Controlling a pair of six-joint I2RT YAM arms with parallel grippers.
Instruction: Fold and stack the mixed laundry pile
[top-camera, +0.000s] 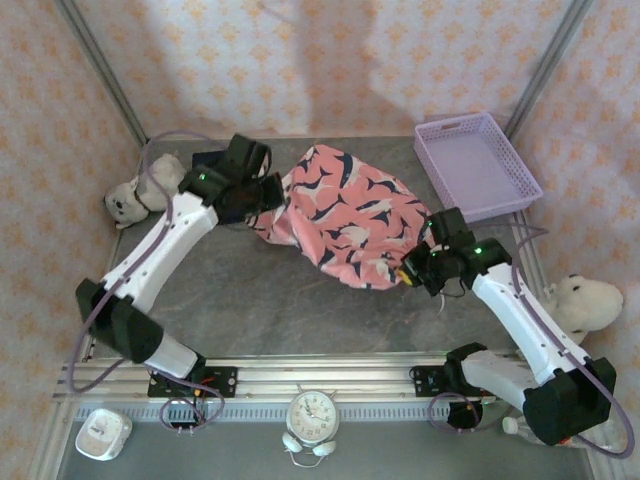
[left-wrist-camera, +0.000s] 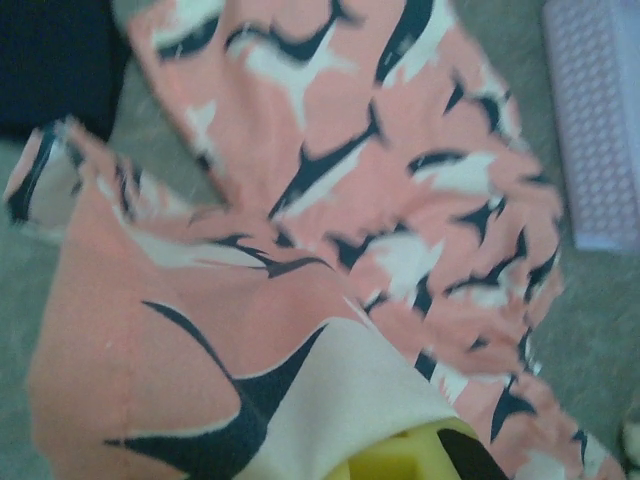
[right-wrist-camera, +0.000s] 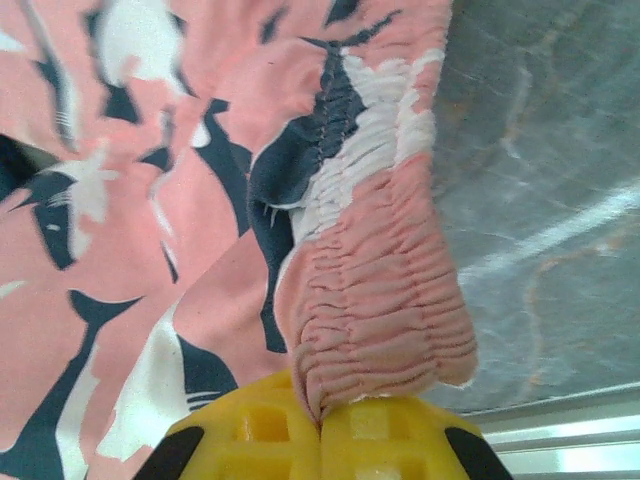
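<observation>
Pink garment (top-camera: 345, 215), far-centre of desk (top-camera: 300, 310): light, limp, non-slip. Right tool (right-wrist-camera: 320, 425) pinches its elastic band (right-wrist-camera: 370, 300); left tool (top-camera: 268, 195) pinches opp. edge. Grip at hems, keep taut.

I find both arms reaching forward, elbows bent outward. My left gripper (top-camera: 268, 195) sits far left, jaws closed on the pink garment (top-camera: 350, 215). My right gripper (right-wrist-camera: 320, 418) sits near right, its yellow fingers (right-wrist-camera: 255, 432) pressed together, pinching that garment's gathered band.
</observation>
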